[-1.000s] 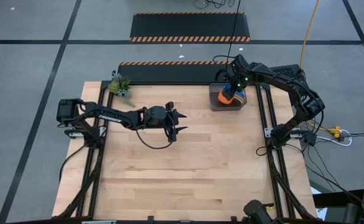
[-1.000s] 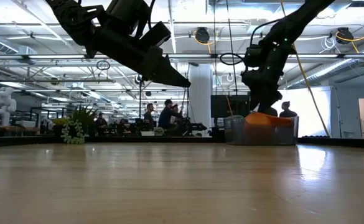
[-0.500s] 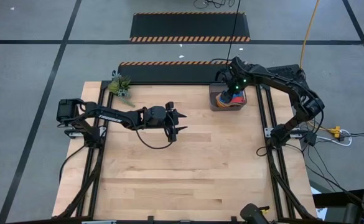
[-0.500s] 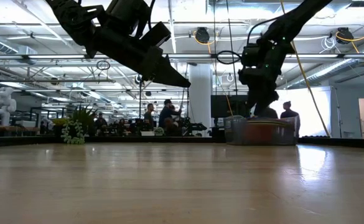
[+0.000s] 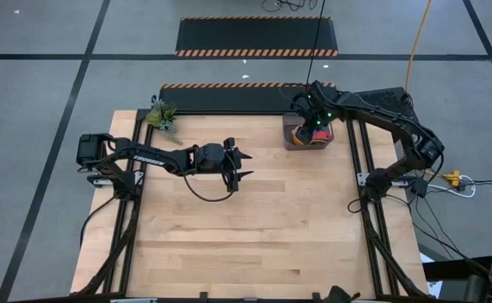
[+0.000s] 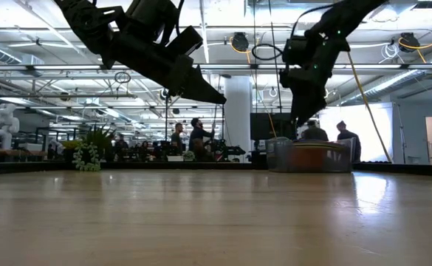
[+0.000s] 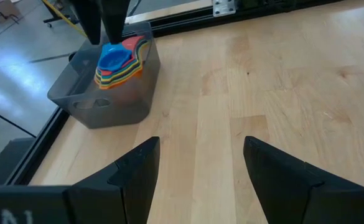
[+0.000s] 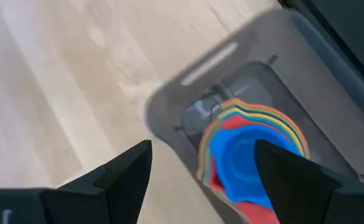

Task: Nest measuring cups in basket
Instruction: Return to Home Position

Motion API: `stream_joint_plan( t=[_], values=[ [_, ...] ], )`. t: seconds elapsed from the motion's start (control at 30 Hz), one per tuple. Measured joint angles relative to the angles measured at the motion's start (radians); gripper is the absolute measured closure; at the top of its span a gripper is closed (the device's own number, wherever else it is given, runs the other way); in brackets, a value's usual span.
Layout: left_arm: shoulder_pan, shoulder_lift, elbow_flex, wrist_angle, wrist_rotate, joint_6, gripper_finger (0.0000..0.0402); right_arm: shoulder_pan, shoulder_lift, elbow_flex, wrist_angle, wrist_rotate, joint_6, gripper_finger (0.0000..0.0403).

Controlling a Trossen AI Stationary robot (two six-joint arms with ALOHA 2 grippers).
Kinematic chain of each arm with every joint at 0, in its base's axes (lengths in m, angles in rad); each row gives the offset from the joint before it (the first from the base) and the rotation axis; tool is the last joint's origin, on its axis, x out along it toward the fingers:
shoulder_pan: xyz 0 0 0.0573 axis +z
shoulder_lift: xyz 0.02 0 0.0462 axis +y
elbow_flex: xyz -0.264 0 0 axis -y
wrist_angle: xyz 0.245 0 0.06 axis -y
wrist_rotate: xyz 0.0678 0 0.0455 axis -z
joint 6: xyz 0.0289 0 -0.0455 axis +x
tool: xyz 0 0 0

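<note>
Wooden table (image 5: pixel 246 244): near half bare. Mid-table, left of centre, the left gripper (image 5: pixel 247 166) hangs above the boards, pointing toward the right side; its 2 fingers are spread wide and hold nothing — the left wrist view shows only bare wood between them. Far right corner: the dark grey basket (image 5: pixel 288 141) sits on the table beside the edge rail. Inside it stands the stack of measuring cups (image 7: pixel 116 62), nested, blue cup uppermost with a red one under it, and yellow and orange rims fanned out below; how many cups are in the stack cannot be counted. In the low view the stack shows as an orange-red band through the basket's wall. The right gripper (image 5: pixel 310 120) is over the basket, pointed down at the stack, fingers parted and empty — the right wrist view looks between them straight onto the blue cup. Far left corner: 1 small green plant (image 5: pixel 163 118). Beyond the table, in the low view, several people (image 6: pixel 197 137) stand in the room.
</note>
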Motion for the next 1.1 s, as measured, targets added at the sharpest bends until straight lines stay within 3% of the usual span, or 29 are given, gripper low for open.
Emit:
stream_joint_plan(
  t=[0.23,0.43,0.63,0.87,1.1],
  values=[
    [0.000,0.000,0.000,0.005,-0.004,-0.006,0.0167,0.109,-0.114,0.000,0.038,-0.002,0.050,0.0131],
    [-0.003,-0.020,0.000,-0.009,-0.091,-0.057,0.0167,0.246,-0.227,-0.011,0.132,0.031,0.056,0.0131],
    [-0.003,-0.088,0.000,-0.048,-0.106,-0.122,0.0167,0.395,-0.353,-0.142,0.339,0.106,0.052,0.0131],
    [-0.020,-0.170,-0.001,-0.127,-0.109,-0.128,0.0170,0.506,-0.506,-0.335,0.596,0.110,0.047,0.0146],
    [-0.064,-0.212,-0.023,-0.158,-0.138,-0.129,0.0252,0.562,-0.614,-0.490,0.728,0.112,-0.003,0.0203]
  ],
)
